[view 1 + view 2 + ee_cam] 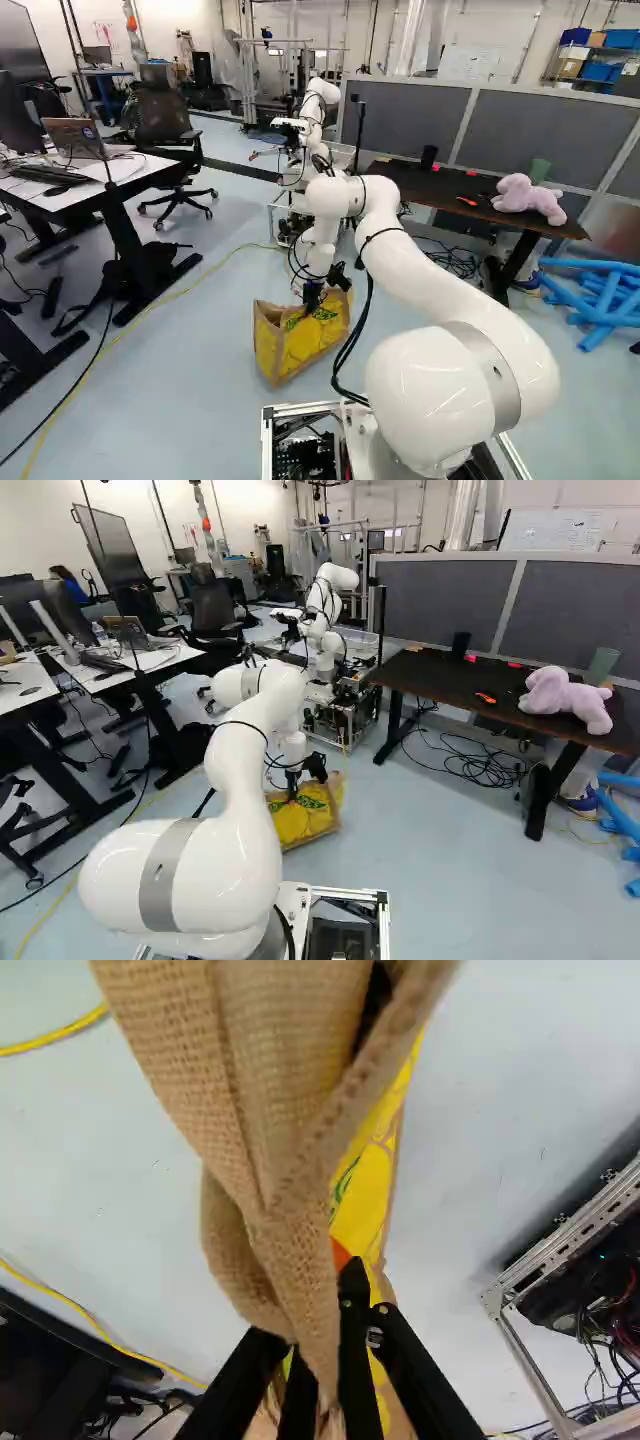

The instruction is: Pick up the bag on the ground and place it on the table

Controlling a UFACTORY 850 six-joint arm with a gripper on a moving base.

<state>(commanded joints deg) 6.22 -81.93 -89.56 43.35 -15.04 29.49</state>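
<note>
Pale floor (pixel 200 370); upright bag (pixel 312 343), long axis running rightward and away, pinched by claw (pixel 312 300).

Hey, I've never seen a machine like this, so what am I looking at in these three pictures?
It's one white robot arm on a wheeled-about base. Two pictures look ahead from behind it, left and right, showing the same room. The third looks down from its wrist, along its black jaws.

The jaws are closed on the brown fabric of a bag with bright yellow on it, low by the floor. I can't tell whether it has quite left the ground.

The dark table, right of the bag in both wide pictures, holds a pale purple plush toy and a dark cup-like thing. The white arm farther back is another robot.
</note>
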